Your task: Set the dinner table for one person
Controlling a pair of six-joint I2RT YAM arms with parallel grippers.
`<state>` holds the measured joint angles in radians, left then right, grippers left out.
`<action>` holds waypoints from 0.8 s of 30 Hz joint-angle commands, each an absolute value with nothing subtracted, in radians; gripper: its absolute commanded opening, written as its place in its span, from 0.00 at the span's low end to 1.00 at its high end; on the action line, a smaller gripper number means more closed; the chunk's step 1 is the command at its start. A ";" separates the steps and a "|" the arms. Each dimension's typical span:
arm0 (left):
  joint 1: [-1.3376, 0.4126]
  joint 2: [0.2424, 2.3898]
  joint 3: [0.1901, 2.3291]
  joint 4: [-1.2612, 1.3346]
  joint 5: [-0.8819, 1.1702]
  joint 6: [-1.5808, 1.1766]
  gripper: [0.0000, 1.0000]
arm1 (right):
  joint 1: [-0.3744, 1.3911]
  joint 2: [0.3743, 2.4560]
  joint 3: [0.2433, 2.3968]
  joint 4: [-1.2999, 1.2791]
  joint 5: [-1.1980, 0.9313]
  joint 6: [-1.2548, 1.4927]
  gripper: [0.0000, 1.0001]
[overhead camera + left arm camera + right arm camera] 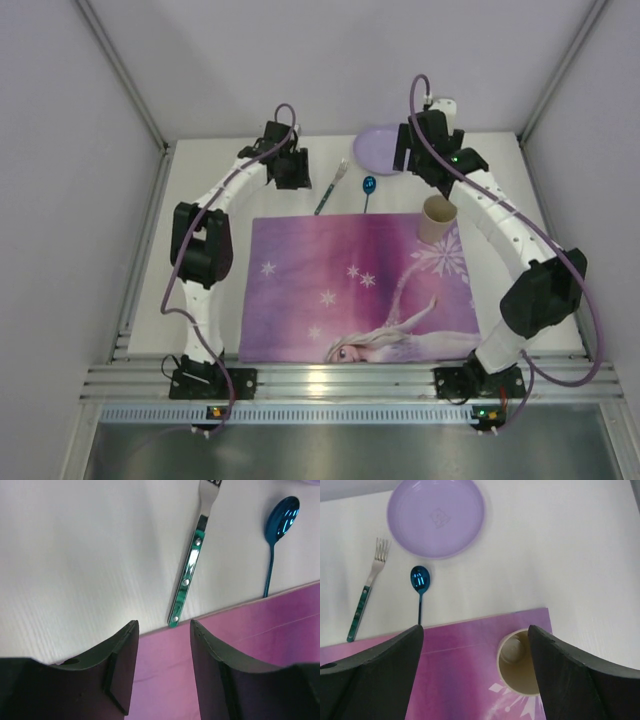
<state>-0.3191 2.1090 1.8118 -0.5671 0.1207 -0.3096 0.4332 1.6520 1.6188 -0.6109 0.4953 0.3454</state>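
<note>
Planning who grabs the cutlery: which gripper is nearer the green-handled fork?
Left. The left gripper hovers just short of the fork handle's end, at the placemat edge. The right gripper is off beyond the spoon, by the cup.

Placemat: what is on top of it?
Only the beige cup stands on the placemat, far right corner. The fork and spoon lie beyond its far edge, handle tips reaching it. Anything beneath is covered.
</note>
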 commanded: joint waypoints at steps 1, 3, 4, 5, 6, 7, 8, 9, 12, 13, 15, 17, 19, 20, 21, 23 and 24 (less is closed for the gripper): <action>-0.339 2.204 1.920 -0.551 0.205 -0.241 0.51 | 0.454 1.574 1.681 -0.695 0.486 0.337 0.85; -0.345 2.276 2.000 -0.564 0.219 -0.239 0.54 | 0.456 1.534 1.657 -0.718 0.479 0.342 0.86; -0.350 2.301 2.028 -0.574 0.216 -0.239 0.55 | 0.456 1.520 1.645 -0.722 0.479 0.345 0.86; -0.351 2.324 2.078 -0.587 0.221 -0.239 0.55 | 0.456 1.491 1.629 -0.727 0.477 0.345 0.85; -0.357 2.362 2.097 -0.586 0.215 -0.239 0.55 | 0.456 1.476 1.597 -0.730 0.477 0.342 0.85; -0.360 2.379 2.114 -0.584 0.210 -0.238 0.56 | 0.456 1.464 1.582 -0.732 0.477 0.341 0.85; -0.365 2.394 2.141 -0.578 0.212 -0.236 0.57 | 0.454 1.444 1.568 -0.738 0.479 0.341 0.85; -0.373 2.416 2.152 -0.572 0.213 -0.235 0.57 | 0.454 1.433 1.542 -0.739 0.480 0.338 0.85; -0.391 2.456 2.181 -0.566 0.181 -0.222 0.58 | 0.449 1.408 1.502 -0.742 0.479 0.339 0.85; -0.403 2.462 2.183 -0.566 0.169 -0.219 0.58 | 0.449 1.404 1.496 -0.742 0.476 0.341 0.85; -0.419 2.486 2.180 -0.586 0.115 -0.200 0.59 | 0.443 1.399 1.488 -0.741 0.466 0.342 0.85; -0.440 2.499 2.166 -0.601 0.051 -0.175 0.59 | 0.442 1.402 1.488 -0.738 0.460 0.338 0.85; -0.462 2.514 2.151 -0.623 -0.073 -0.141 0.57 | 0.433 1.408 1.491 -0.733 0.454 0.334 0.85; -0.466 2.516 2.129 -0.626 -0.101 -0.132 0.56 | 0.433 1.414 1.491 -0.730 0.451 0.334 0.85; -0.474 2.517 2.117 -0.630 -0.133 -0.114 0.51 | 0.428 1.417 1.494 -0.729 0.440 0.334 0.85; -0.479 2.511 2.079 -0.626 -0.221 -0.094 0.39 | 0.425 1.430 1.496 -0.721 0.431 0.336 0.85; -0.479 2.516 2.074 -0.626 -0.236 -0.089 0.28 | 0.426 1.433 1.497 -0.718 0.422 0.336 0.85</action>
